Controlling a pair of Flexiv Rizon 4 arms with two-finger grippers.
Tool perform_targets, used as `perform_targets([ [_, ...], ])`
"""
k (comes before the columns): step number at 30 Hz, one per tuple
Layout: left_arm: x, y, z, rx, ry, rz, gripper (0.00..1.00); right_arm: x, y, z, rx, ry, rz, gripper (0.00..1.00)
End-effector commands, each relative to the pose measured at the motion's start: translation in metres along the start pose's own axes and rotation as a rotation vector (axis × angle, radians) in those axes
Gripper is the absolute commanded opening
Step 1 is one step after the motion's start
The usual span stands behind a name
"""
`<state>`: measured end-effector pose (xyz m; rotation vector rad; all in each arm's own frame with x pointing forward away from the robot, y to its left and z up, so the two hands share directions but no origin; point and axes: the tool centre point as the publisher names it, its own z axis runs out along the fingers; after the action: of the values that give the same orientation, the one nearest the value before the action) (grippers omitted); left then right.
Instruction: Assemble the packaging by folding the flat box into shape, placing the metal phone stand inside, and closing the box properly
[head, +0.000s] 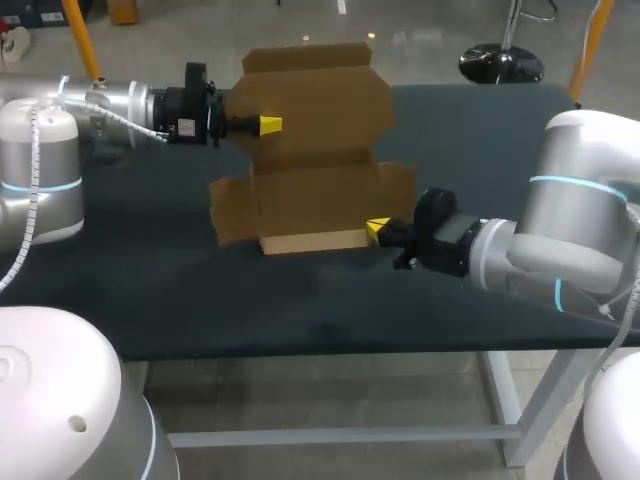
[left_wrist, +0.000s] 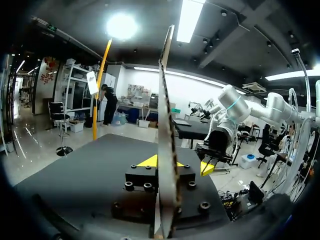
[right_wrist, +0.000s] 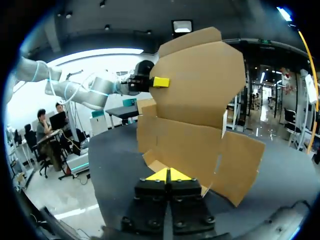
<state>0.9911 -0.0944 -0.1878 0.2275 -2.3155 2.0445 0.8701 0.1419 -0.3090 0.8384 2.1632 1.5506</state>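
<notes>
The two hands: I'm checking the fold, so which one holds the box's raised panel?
The left hand, clamped on the upright panel high above the table; the right hand sits low by the front flap.

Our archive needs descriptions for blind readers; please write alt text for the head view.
A half-folded cardboard box stands upright on a dark table. The left gripper clamps its tall back panel at the left edge, while the right gripper holds the low front flap at its right corner.
</notes>
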Motion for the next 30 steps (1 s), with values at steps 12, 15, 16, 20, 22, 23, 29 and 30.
perform_targets([
  [12, -0.005, 0.003, -0.001, 0.002, 0.015, 0.0, 0.0, 0.01, 0.0, 0.027, -0.004, -0.076, -0.005, 0.0],
  [15, -0.005, 0.003, -0.001, 0.002, 0.015, 0.0, 0.0, 0.012, -0.003, 0.042, -0.028, -0.078, 0.003, 0.0],
  [16, -0.005, 0.003, -0.001, 0.002, 0.015, 0.0, 0.0, 0.013, -0.004, 0.047, -0.032, -0.082, 0.007, 0.0],
  [20, -0.005, 0.003, -0.001, 0.002, 0.015, 0.0, 0.0, 0.016, -0.01, 0.064, -0.033, -0.098, 0.015, 0.0],
  [22, -0.005, 0.003, -0.001, 0.002, 0.015, 0.0, 0.0, 0.016, -0.013, 0.072, -0.028, -0.112, 0.016, 0.0],
  [23, -0.005, 0.003, -0.001, 0.002, 0.015, 0.0, 0.0, 0.016, -0.015, 0.075, -0.028, -0.121, 0.015, 0.0],
  [29, -0.005, 0.003, -0.001, 0.002, 0.015, 0.0, 0.0, 0.018, -0.02, 0.094, -0.029, -0.142, 0.025, 0.0],
  [30, -0.005, 0.003, -0.001, 0.002, 0.015, 0.0, 0.0, 0.018, -0.021, 0.096, -0.028, -0.143, 0.025, 0.0],
])
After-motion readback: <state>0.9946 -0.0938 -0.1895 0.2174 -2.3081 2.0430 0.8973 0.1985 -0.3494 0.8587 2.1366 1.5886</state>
